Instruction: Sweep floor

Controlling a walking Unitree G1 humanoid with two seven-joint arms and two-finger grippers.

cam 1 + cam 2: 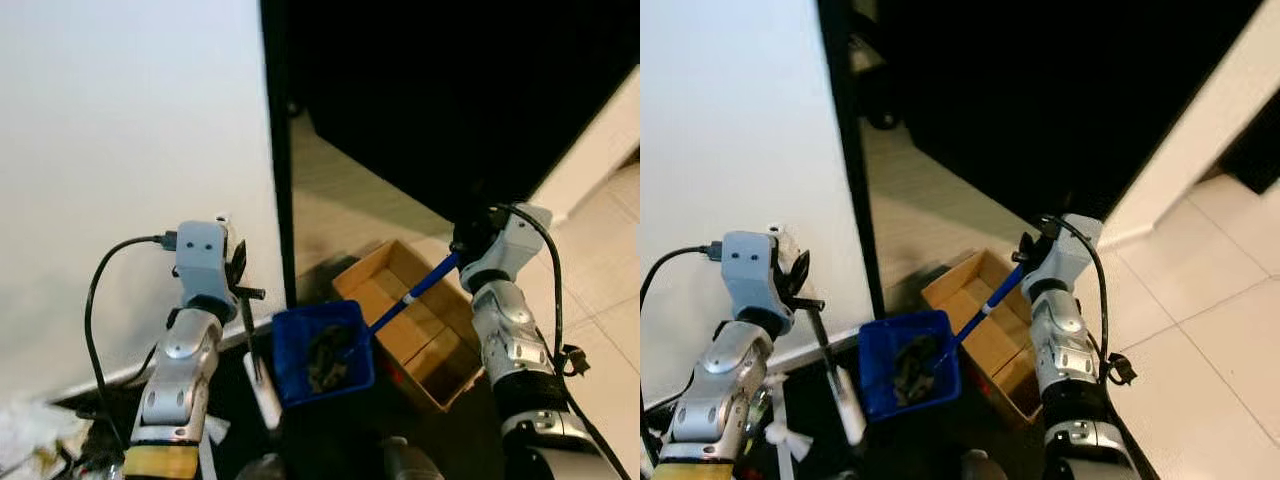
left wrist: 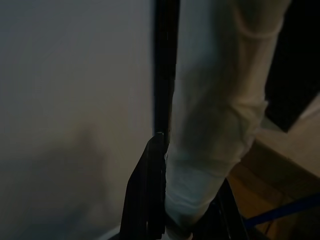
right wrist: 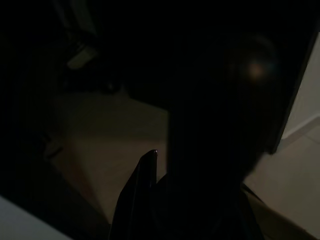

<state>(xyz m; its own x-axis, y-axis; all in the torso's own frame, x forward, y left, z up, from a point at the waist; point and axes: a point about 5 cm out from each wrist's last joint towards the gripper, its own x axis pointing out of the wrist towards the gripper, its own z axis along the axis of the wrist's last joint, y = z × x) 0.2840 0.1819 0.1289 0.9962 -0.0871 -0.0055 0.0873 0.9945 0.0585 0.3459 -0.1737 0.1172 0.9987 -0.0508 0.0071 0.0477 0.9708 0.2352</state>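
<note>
Dustpan (image 1: 322, 352) (dark debris inside) is beside cardboard box (image 1: 420, 330), handle clenched by right gripper (image 1: 468, 240); left gripper (image 1: 240, 290) grasps broom (image 1: 262, 385), bristles cut off.

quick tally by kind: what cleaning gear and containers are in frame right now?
Dustpan: 1, blue, with dark debris in it, its blue handle at the right gripper
Brush: 1, with a pale handle, at the left gripper
Cardboard box: 1, open, on the floor beside the dustpan
Total: 3
</note>
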